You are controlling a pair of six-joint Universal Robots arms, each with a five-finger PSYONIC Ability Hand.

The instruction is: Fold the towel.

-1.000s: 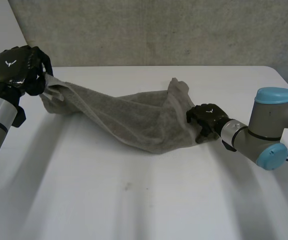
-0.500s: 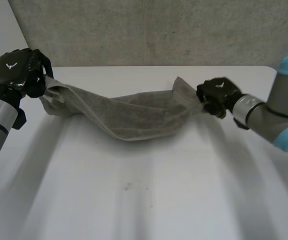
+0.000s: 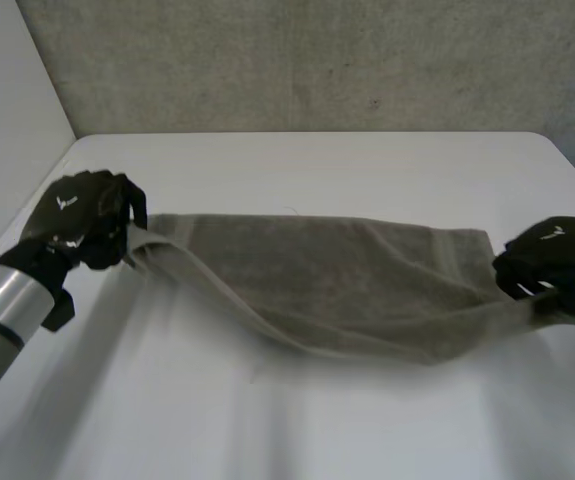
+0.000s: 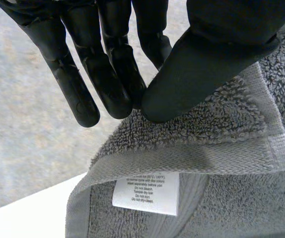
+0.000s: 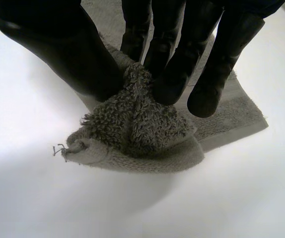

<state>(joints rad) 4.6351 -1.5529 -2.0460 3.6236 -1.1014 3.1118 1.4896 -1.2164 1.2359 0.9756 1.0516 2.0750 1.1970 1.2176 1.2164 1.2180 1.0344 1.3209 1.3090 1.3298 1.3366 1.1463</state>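
We see the grey towel stretched across the middle of the head view, running from the left centre to the right edge. The left hand has one end at the left of the frame. The right hand has the other end at the far right.

In the left wrist view the thumb presses the towel's hemmed edge against the fingers, so this hand pinches the cloth. Just below the thumb's tip the hem folds over. A white care label hangs from it, printed side showing.

In the right wrist view the thumb and the curled fingers close on a bunched corner. The cloth forms a thick lump at the fingertips. A loose thread sticks out of the corner beside the thumb. More of the hem spreads flat beyond the fingers.

Between the two hands the towel's far edge runs almost straight. Its near edge sags in a long curve toward the lower middle of the head view. We cannot tell how much of that sag rests on the white surface.

The left arm enters from the lower left corner. A speckled grey wall fills the top of the frame behind the surface, and a paler panel stands at the upper left.
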